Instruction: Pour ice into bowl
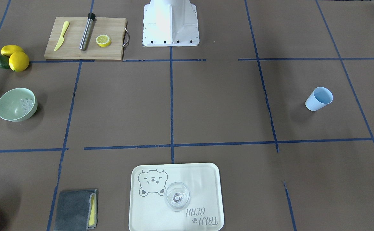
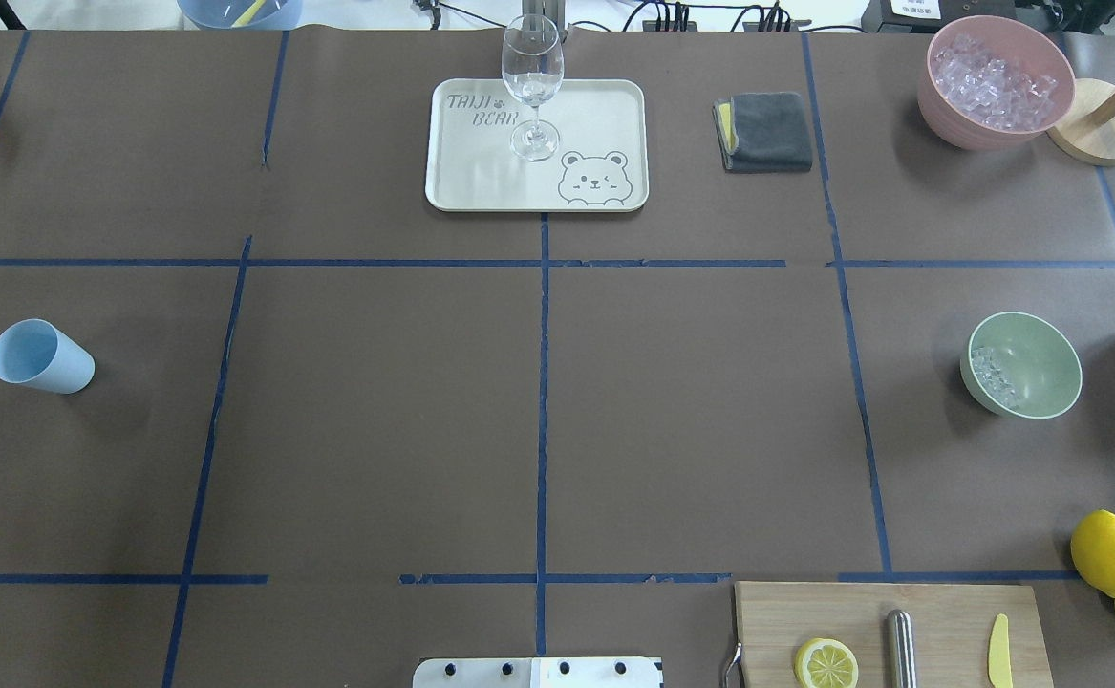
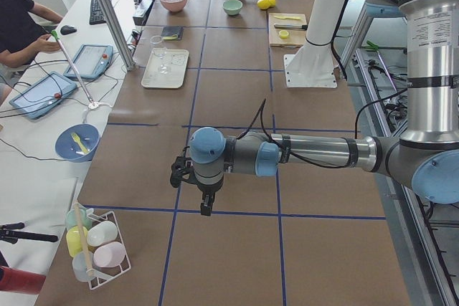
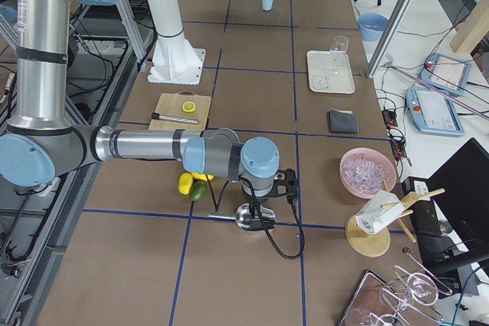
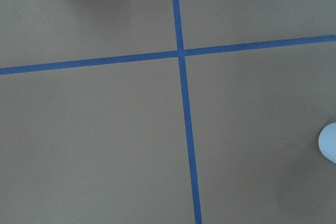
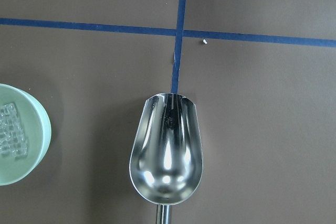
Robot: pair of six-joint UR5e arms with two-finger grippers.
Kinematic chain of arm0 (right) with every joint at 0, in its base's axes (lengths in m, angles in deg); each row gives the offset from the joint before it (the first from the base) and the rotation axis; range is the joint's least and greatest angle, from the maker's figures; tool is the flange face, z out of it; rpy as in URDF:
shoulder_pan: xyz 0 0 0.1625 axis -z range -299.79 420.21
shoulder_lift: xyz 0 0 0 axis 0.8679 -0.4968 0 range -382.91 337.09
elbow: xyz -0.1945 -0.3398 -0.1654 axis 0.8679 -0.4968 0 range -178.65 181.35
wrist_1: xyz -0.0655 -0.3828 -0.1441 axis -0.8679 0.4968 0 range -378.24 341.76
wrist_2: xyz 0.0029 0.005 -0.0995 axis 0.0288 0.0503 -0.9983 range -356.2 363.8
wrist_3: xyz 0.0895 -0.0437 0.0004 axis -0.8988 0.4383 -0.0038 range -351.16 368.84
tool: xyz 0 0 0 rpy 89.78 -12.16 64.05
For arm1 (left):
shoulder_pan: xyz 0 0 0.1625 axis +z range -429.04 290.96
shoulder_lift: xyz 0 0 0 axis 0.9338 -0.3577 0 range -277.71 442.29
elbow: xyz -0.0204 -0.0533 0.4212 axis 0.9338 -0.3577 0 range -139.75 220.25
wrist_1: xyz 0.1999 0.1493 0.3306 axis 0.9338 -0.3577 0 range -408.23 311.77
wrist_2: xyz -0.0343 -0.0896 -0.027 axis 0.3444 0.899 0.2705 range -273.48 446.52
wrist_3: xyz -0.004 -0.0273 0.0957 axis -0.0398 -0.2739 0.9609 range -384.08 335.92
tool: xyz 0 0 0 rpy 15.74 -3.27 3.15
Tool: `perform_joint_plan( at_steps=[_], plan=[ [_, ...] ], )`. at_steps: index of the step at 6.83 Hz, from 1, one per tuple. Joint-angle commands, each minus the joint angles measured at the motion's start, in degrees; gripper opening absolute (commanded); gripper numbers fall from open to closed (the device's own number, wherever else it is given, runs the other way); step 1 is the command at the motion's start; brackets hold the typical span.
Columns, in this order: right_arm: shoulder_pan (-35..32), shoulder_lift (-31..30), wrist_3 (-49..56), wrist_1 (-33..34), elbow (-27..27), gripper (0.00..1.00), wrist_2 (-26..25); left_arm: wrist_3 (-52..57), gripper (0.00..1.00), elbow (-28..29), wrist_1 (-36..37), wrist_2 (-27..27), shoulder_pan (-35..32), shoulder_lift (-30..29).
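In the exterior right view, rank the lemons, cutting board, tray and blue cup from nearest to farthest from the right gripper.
From the right gripper:
1. Lemons, close beside it.
2. Cutting board, next, toward the base.
3. Tray, operators' side.
4. Blue cup, far end.

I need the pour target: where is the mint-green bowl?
Overhead view: the mint-green bowl sits on the right, between the pink container and the lemons.

- We found bare brown table (image 2: 691, 420) across the middle, between the blue cup (image 2: 41, 356) and the bowl (image 2: 1044, 368).
- Along the far edge stood the tray (image 2: 442, 191) with an upright wine glass (image 2: 532, 72), a folded cloth (image 2: 767, 132) and the pink container (image 2: 939, 105).
- We noted a metal scoop (image 6: 166, 150) just beside the bowl, with lemons (image 2: 1108, 552) and a cutting board (image 2: 939, 612) nearer the robot.
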Motion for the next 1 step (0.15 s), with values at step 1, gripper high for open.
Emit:
perform_joint_plan(
  at_steps=[1],
  plan=[
    [-0.04, 0.01, 0.0, 0.0, 0.0, 1.0, 0.0, 0.0, 1.0, -0.09, 0.0, 0.0, 0.0, 0.0]
  ],
)
